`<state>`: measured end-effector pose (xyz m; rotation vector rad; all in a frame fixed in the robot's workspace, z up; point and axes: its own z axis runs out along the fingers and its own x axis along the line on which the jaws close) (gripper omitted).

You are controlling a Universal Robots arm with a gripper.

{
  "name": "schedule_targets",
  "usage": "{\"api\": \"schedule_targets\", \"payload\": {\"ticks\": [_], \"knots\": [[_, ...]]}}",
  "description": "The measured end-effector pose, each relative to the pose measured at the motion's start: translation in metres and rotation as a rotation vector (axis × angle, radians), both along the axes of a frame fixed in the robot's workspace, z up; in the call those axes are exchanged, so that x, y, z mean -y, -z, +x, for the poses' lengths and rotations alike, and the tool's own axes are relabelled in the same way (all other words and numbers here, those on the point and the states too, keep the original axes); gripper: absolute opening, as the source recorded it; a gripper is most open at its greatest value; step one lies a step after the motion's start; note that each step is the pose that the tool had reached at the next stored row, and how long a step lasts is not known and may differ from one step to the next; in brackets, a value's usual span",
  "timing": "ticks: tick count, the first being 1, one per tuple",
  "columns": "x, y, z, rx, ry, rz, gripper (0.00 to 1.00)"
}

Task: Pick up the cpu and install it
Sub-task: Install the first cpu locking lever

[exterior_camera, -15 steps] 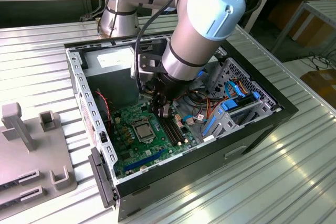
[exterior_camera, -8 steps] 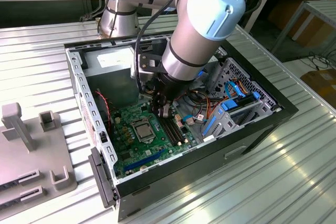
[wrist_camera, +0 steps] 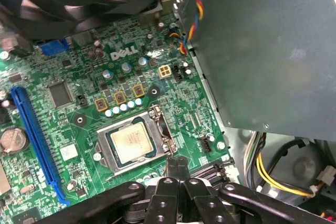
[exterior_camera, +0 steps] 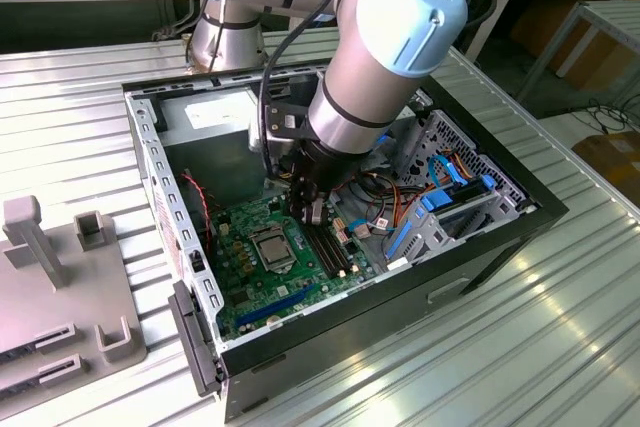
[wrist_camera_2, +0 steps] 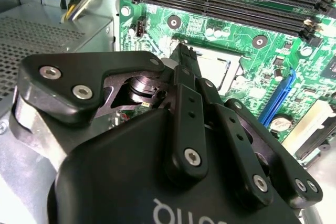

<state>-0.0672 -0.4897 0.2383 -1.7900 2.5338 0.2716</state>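
The robot arm (exterior_camera: 385,57) is nearest to the exterior camera; its big grey wrist with a pale blue cap fills the upper centre and hides the middle of the open computer case (exterior_camera: 500,237). The case stands on a ribbed metal table (exterior_camera: 560,347). A grey fixture block (exterior_camera: 60,287) lies at the lower left.

Inside the case lies the green motherboard (exterior_camera: 250,277), with black memory slots (exterior_camera: 330,252) beside it and blue drive brackets (exterior_camera: 440,202) to the right.

The gripper (wrist_camera: 177,165) hangs low over the board, its two black fingers pressed together and holding nothing, the tips just beside the socket frame (wrist_camera: 157,124).

The cpu (wrist_camera: 131,142) sits flat in the socket, below centre in the first wrist view, silvery top up. A blue slot (wrist_camera: 34,140) runs at the left, coloured wires (wrist_camera: 191,3) at the top.
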Motion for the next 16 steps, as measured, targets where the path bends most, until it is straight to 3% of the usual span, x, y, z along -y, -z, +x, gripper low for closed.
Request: {"api": "schedule_targets", "payload": {"ticks": [3,8,16], "knots": [[0.0004,-0.0001,0.0,-0.0001,-0.053,-0.0003,0.11],[0.0013,-0.0001,0.0003,0.0014,-0.078,-0.0003,0.11],[0.0015,0.0001,0.0006,0.0018,-0.173,-0.0002,0.11]]}}
